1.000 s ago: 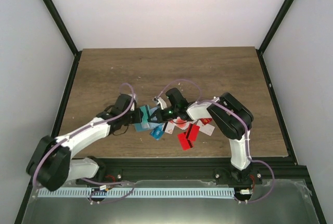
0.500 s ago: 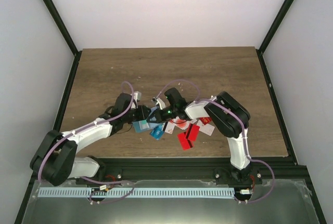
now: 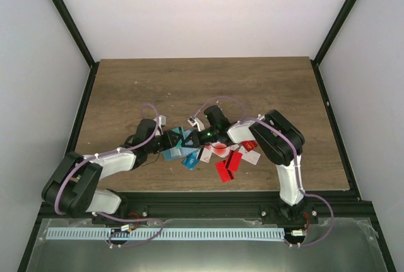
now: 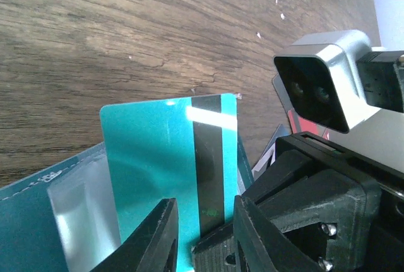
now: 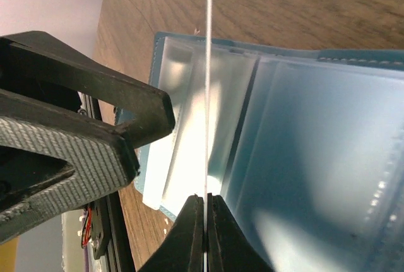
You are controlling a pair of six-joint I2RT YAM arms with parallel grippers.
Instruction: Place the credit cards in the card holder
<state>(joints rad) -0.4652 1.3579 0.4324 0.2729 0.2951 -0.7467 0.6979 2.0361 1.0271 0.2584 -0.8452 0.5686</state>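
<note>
– R pincer point(image 5: 205, 207), state?
– Clamped on a teal card point(image 4: 151, 158), which is nipped by one edge. From the R wrist the card is seen edge-on, running to 12 o'clock from the fingertips. From the L wrist its face and black stripe are seen.
– L pincer point(image 4: 203, 209)?
– Only a narrow gap is seen btw its jaws; whether anything is pinched can't be told. It is found close beside the R pincer, at its 9 o'clock.
– Task items, near to far?
– Top view: nearest the arm bases, red cards point(image 3: 225, 170) are seen at 5 o'clock of the pincers and a blue card point(image 3: 190, 161) at 6 o'clock. Slightly farther, white cards point(image 3: 251, 156) w/ red marks are seen at 4 o'clock. The card holder point(image 5: 315, 133) is laid open right under both pincers, its pale clear sleeves facing up. The teal card is held over the sleeves near the holder's L edge; whether it is in a slot can't be told. Beyond, at 12 o'clock, the wood table point(image 3: 202, 89) is seen.
</note>
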